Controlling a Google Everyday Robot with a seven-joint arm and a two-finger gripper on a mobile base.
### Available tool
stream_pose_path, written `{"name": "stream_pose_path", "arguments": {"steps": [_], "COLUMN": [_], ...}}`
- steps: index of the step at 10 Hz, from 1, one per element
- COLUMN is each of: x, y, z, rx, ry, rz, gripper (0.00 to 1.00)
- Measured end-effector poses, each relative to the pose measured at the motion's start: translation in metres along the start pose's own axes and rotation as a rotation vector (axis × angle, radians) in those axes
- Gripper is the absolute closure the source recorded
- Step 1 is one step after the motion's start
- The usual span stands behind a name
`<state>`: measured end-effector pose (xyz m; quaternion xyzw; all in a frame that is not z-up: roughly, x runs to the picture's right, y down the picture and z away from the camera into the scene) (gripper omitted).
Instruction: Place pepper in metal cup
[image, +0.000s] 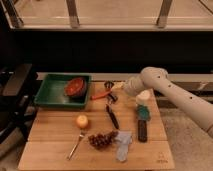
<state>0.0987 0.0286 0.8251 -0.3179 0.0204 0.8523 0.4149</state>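
The gripper (122, 93) sits low over the far middle of the wooden tabletop (55, 131), at the end of a white arm (170, 92) that reaches in from the right. Whether its jaws are released or clenched cannot be told from this view. The pepper (101, 95) lies on the tabletop just left of the gripper, its slim orange-red body pointing left towards the green tray (50, 92); whether the jaws touch its near end is unclear. The metal cup (108, 85) stands just left of the gripper, near the far edge of the tabletop, close beside the tray's right wall. A red-orange bowl (76, 87) rests inside the tray. Nearer the front, a black-handled utensil (112, 118) lies pointing away from the gripper, a round yellow-orange fruit (82, 121) sits to its left, and a dark grape bunch (102, 139) lies between a fork (76, 144) and a pale crumpled cloth (123, 144)
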Motion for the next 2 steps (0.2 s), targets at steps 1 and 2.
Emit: {"name": "stream_pose_path", "arguments": {"steps": [1, 2], "x": [0.0003, 0.0000], "y": [0.0006, 0.0002], "z": [0.0004, 0.0002], "rx": [0.000, 0.000], "ry": [0.001, 0.000], "rz": [-0.001, 0.000], "gripper": [0.35, 0.35]}}
